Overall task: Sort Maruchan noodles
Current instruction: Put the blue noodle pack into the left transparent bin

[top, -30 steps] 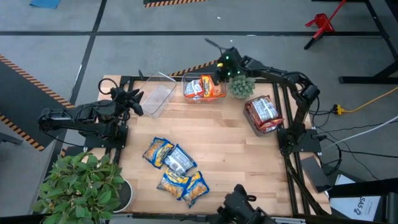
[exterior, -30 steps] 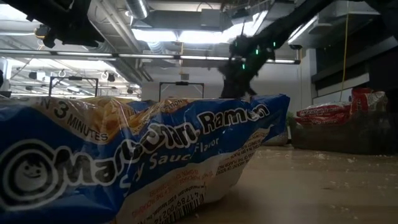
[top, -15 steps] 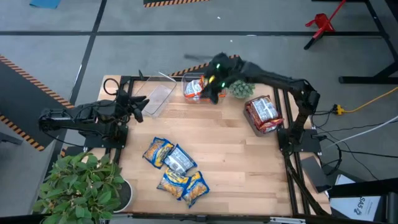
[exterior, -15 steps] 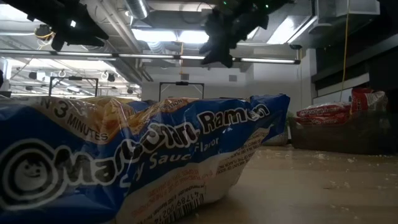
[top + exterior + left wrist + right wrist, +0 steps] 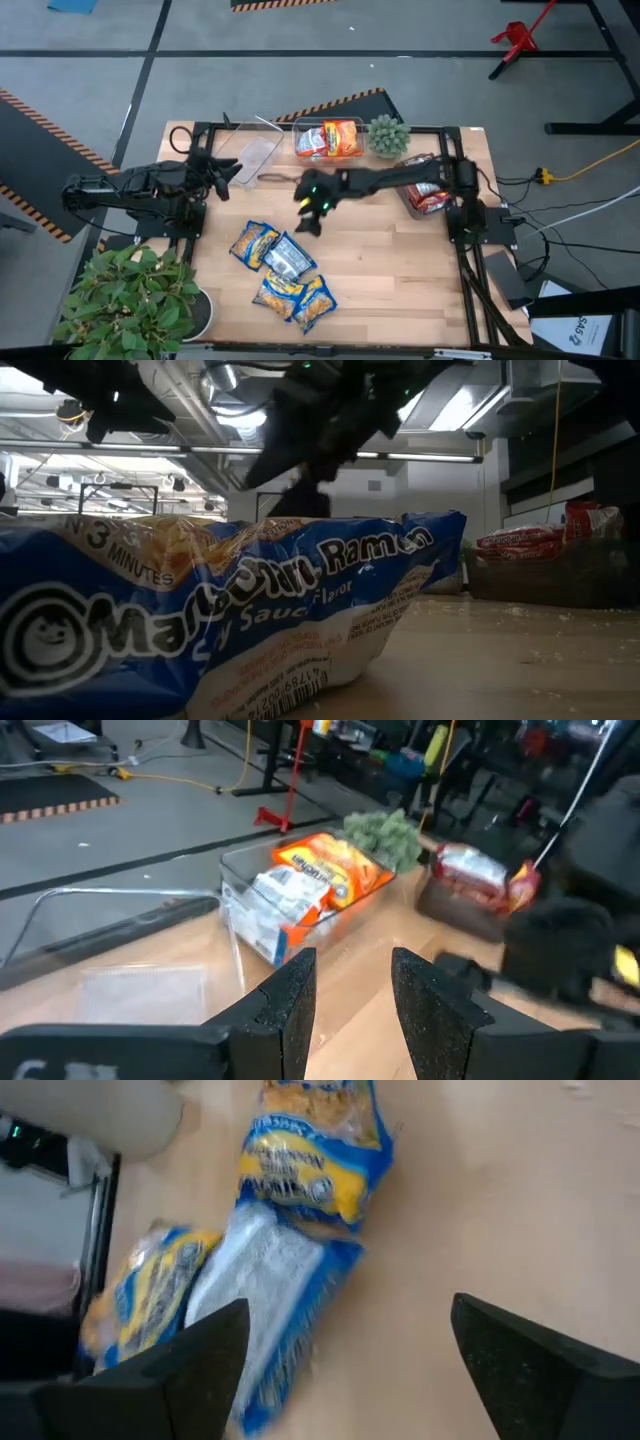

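Right tool hangs empty with fingers spread wide; yellow-and-blue noodle packets lie on the counter just below it. Left tool waits only partly open.

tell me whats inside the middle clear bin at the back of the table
The middle bin holds orange packets, one showing a white-and-blue side; how many are stacked underneath is covered.

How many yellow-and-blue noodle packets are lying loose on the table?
4, clustered at the table's front-left: one, one showing its pale back, one, one. More may hide underneath.
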Tool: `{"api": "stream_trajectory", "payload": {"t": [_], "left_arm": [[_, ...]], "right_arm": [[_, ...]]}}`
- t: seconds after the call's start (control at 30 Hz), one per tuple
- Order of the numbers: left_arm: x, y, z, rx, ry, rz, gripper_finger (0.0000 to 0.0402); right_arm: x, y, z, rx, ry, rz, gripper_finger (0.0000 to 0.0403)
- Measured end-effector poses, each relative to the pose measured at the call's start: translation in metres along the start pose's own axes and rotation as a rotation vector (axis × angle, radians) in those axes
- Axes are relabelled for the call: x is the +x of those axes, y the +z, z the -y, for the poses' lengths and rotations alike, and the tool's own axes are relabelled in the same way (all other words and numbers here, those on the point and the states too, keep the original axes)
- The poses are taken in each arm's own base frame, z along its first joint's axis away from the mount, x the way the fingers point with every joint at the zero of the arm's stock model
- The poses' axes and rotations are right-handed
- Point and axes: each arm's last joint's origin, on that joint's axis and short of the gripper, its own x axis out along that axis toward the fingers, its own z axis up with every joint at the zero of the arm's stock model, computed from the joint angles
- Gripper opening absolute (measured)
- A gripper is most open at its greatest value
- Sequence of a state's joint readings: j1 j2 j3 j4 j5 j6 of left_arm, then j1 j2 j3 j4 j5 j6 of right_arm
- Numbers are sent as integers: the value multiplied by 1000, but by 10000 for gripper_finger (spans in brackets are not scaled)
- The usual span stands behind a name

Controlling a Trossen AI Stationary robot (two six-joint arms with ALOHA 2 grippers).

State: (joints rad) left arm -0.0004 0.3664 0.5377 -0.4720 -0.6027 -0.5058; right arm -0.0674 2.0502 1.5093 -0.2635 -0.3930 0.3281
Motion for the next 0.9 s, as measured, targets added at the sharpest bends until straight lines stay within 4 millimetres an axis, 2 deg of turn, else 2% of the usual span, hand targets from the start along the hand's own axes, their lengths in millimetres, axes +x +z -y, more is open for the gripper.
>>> {"api": "stream_trajectory", "payload": {"t": [0.1,0.2,0.37,0.6,0.77,0.9], "left_arm": [[0,-3,-2,41,16,-31,127],[0,-7,-4,70,36,-67,127],[-1,-10,-5,83,29,-97,127],[-1,-11,-4,73,-14,-123,127],[-1,-10,-4,57,-13,-123,127],[-1,-11,-4,57,-12,-124,127]], "right_arm": [[34,-10,-6,61,13,36,332],[58,-18,-6,148,40,54,332],[78,-33,-6,232,-2,31,333],[98,-44,-21,236,37,58,323],[102,-49,-25,248,15,54,275],[102,-49,-26,263,20,56,200]]}}
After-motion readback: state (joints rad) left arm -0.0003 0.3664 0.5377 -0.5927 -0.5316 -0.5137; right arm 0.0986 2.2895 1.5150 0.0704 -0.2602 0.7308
